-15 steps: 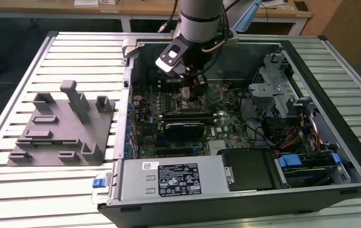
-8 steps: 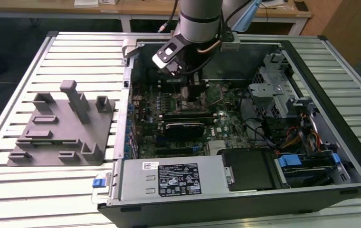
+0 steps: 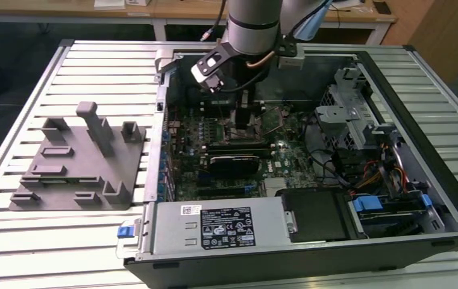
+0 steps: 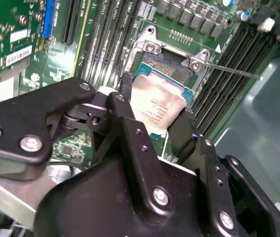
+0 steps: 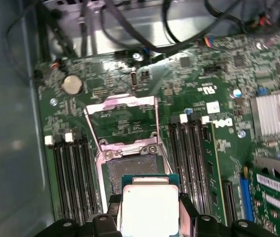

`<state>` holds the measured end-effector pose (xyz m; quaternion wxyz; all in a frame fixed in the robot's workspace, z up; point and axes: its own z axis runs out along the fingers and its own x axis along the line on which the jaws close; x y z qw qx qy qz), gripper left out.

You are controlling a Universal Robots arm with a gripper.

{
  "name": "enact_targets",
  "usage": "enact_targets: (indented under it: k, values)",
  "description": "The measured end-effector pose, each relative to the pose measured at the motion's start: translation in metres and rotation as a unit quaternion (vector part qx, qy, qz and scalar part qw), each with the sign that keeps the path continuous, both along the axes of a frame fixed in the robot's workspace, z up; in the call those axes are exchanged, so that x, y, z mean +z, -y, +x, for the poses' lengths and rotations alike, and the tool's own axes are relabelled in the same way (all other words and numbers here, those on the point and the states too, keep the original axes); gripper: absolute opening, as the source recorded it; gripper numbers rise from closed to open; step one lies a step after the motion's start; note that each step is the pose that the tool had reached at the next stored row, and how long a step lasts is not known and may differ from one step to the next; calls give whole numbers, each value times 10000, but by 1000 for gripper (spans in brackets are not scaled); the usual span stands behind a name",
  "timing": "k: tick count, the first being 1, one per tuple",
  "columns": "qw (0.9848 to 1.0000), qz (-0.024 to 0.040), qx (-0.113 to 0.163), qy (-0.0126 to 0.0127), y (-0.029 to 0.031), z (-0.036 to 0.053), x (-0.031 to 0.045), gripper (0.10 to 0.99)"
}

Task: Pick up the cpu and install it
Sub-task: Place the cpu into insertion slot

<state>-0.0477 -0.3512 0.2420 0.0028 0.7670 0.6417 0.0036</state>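
The jaws are clamped on two opposite edges of the cpu (image 5: pixel 149 210), its metal top facing the wrist, which leaves the underside free to meet the contacts; the gripper (image 4: pixel 156 101) holds the cpu flat and roughly square to the socket (image 5: pixel 130 173), partly over the opening and apparently not yet seated; the socket's cover frame (image 5: pixel 122 104) stands hinged up and the lever (image 4: pixel 231 70) is released, so the opening is clear; the arm (image 3: pixel 249 24) reaches into the open computer case (image 3: pixel 446 186).
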Motion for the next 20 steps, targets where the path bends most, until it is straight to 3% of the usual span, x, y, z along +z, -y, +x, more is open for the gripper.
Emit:
enact_targets:
  k: [4, 7, 12, 20]
  values:
    - [9995, 0, -327, 0, 0, 0, -4, 541]
    - [9995, -1, -324, 0, 0, 0, -5, 541]
    - [10000, 0, 82, 0, 0, 0, -21, 541]
    - [9982, -1, 596, 0, 0, 29, -106, 541]
